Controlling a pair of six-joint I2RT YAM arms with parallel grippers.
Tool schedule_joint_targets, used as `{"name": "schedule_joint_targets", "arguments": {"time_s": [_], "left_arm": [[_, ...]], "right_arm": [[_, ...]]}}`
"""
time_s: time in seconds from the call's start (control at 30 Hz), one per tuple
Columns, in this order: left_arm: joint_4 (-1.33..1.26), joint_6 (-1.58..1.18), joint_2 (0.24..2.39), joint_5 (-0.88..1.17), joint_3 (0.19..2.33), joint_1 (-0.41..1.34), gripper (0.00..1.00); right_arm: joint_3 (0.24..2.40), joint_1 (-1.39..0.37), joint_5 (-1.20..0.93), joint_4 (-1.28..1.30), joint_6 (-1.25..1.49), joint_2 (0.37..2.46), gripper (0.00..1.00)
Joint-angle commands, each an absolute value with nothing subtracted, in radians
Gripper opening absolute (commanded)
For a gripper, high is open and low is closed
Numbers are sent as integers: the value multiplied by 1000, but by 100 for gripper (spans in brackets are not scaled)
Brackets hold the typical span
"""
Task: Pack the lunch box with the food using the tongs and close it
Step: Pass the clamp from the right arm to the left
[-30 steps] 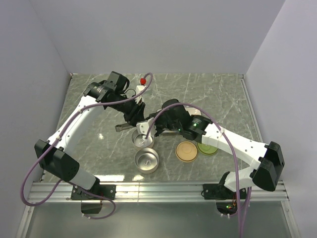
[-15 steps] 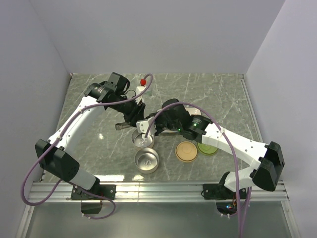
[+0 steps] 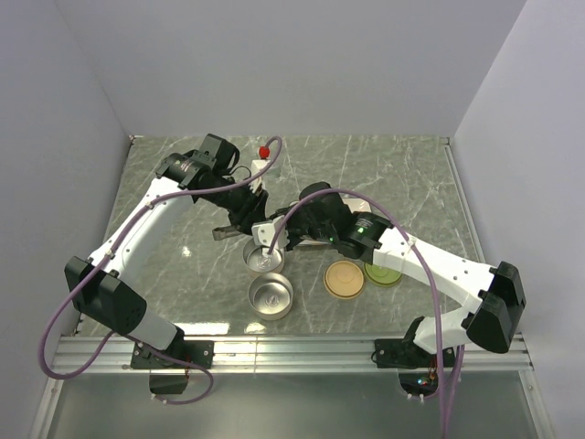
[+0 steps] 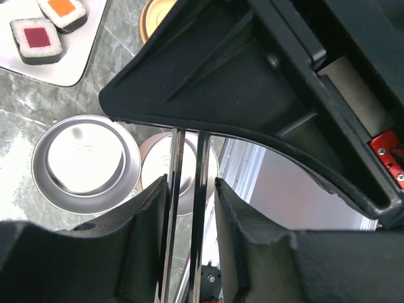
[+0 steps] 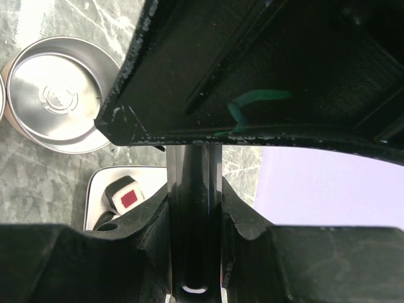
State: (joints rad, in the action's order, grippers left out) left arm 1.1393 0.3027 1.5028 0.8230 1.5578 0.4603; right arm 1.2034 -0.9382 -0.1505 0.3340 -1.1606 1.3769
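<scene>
A: How is the left gripper [image 4: 190, 189] set?
B: It is set partway closed. The two thin silver arms of the tongs [image 4: 202, 164] are enclosed between its pads [image 4: 145, 240], which are pressed close against them.

A: And the right gripper [image 5: 192, 202]?
B: It is clamped narrowly on the same tongs, which are seen edge-on as a slim dark bar between its fingers [image 5: 246, 252]. Both grippers are held nose to nose above the middle of the counter [image 3: 402, 174].

A: What is found next to them?
B: The far steel container [image 3: 254, 265] is placed right beneath the grippers. The near steel container [image 3: 271, 296] is set just beside it, toward the arm bases.

A: Where is the food kept?
B: It is laid on a white plate [image 4: 79, 57] at the far side of the containers. A red-topped sushi block [image 4: 36, 39] and an orange-topped block [image 4: 63, 9] are placed side by side, and a red chunk [image 3: 264, 148] is seen at the plate's far end. The tong tips are hidden, so what is held there cannot be told.

A: And to the right?
B: A tan lid [image 3: 345, 279] and a green lid [image 3: 382, 272] are laid together under the right forearm.
</scene>
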Motion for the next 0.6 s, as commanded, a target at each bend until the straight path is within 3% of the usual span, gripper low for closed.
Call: {"name": "schedule_joint_targets", "arguments": {"time_s": [0.0,0.57], "left_arm": [[1157,328,1494,853,1568,465,42],[1178,359,1477,824,1532,466,41]], "right_arm": [[1203,-942,-147,293,-1170,1330,0],[1183,-940,-135,296,-1174,1318,0]]}}
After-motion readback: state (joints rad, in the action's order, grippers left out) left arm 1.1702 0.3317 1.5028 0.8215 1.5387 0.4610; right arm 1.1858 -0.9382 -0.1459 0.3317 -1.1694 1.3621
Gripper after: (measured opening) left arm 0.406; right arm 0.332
